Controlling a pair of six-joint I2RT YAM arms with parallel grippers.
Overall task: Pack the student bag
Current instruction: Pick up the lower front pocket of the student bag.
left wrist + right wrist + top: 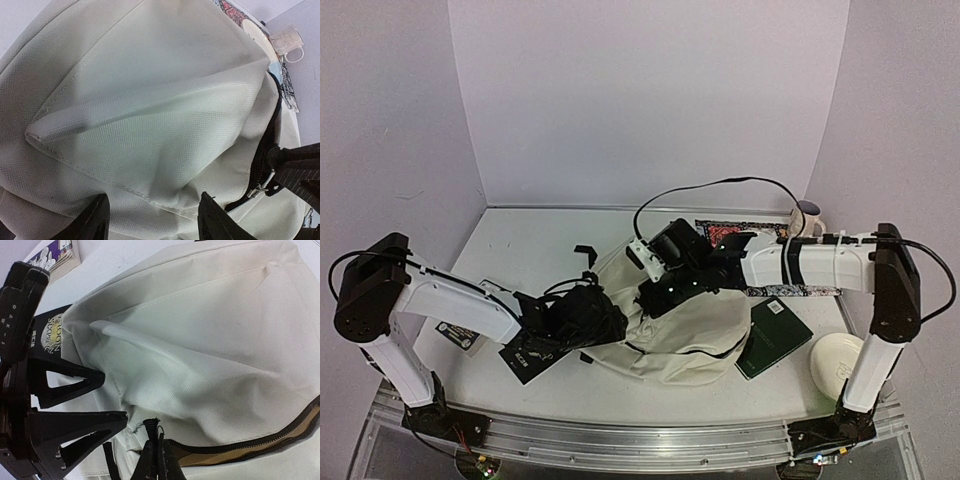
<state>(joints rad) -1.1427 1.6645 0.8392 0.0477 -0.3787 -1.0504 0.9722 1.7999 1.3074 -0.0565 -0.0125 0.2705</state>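
Observation:
The cream student bag (695, 335) lies in the middle of the table, its black zipper (250, 444) partly open over a tan inside. My right gripper (159, 456) is shut on the zipper's black pull cord (152, 424) at the zipper's end; from above it (655, 295) sits on the bag's upper left. My left gripper (152, 221) is open, its fingers (92, 220) spread against a fold of the bag's fabric (150, 125) beside the zipper. In the top view it (605, 318) is at the bag's left edge. The metal slider (261, 188) shows to its right.
A black book (530, 355) lies under the left arm, a small book (458, 335) farther left. A green book (775, 337) and a white round object (835, 362) lie right of the bag. A mug (808, 218) and a patterned item (730, 233) are behind.

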